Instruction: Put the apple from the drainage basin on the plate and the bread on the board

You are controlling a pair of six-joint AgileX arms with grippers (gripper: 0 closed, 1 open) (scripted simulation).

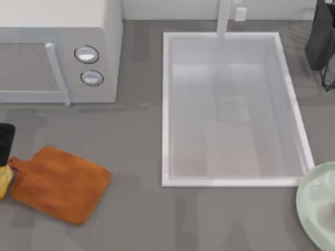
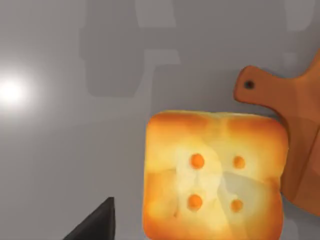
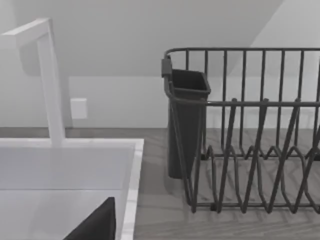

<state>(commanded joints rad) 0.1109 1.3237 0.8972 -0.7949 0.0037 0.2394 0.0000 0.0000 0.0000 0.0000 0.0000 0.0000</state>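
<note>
Jaws of left gripper [image 1: 4,144]: spread or pinching, cannot tell; hovers over bread [image 2: 214,175] at worktop's left edge. Board [image 1: 60,183] lies just right of bread, handle toward it. Left arm nearer. Drainage basin [image 1: 166,104] sits centre-right.

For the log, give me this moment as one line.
left hand above bread | bread beside board, not on it | basin | plate

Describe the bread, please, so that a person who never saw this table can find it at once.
Start at the white microwave at the table's far left, then come forward to the orange-brown board lying in front of it. The bread sits on the grey tabletop just off the board's stubby handle, at the table's left edge. It is a golden toasted cube with four small orange dots on top, unlike the flat wooden board.
</note>
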